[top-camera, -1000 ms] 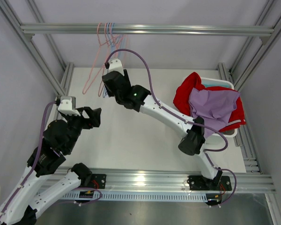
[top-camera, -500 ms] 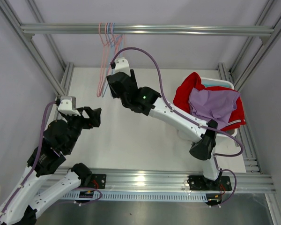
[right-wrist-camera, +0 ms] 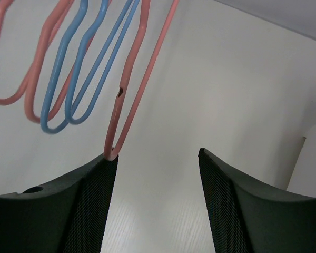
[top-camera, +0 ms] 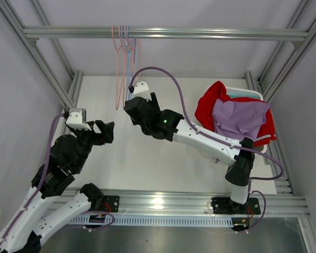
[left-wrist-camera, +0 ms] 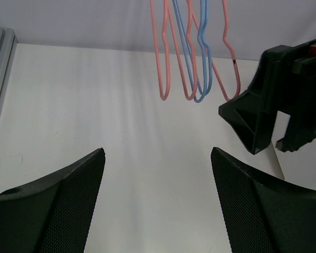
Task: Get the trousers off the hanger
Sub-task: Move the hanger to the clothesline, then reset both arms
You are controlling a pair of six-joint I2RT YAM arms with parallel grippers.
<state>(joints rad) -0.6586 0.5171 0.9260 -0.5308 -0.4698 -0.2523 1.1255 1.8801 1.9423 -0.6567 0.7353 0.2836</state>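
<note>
The removal looks finished, or very nearly. The hangers (top-camera: 124, 63), thin pink and blue wire ones, dangle bare in a tight bunch from the rail (top-camera: 210, 33), with no cloth on any of them. The trousers (top-camera: 237, 118) lie heaped at the right of the bench (top-camera: 147, 158), in and over a white bin (top-camera: 255, 95). A lavender pair is on top, a red pair (top-camera: 206, 105) is draped under it, and a sliver of teal (top-camera: 233, 95) shows at the rim. No yellow or brown pair shows; they may be buried in the heap.

The right tool (right-wrist-camera: 157, 155) is spread wide and holds nothing. It is raised just below the hangers, and the low loop of one pink hanger sits at the tip of one finger; whether the two touch cannot be told. The left tool (left-wrist-camera: 156, 158) is also released and empty, raised over the left part of the bench and facing the hangers from well back.

If a pair does remain, it is out of sight. Otherwise the next move is a retreat: the right arm has to draw down and back, away from the wire, without hooking that loop.

The middle of the bench offers the open room. The bin and its overhanging cloth crowd the right side, the frame posts close in both edges, and the rail caps the space above.
</note>
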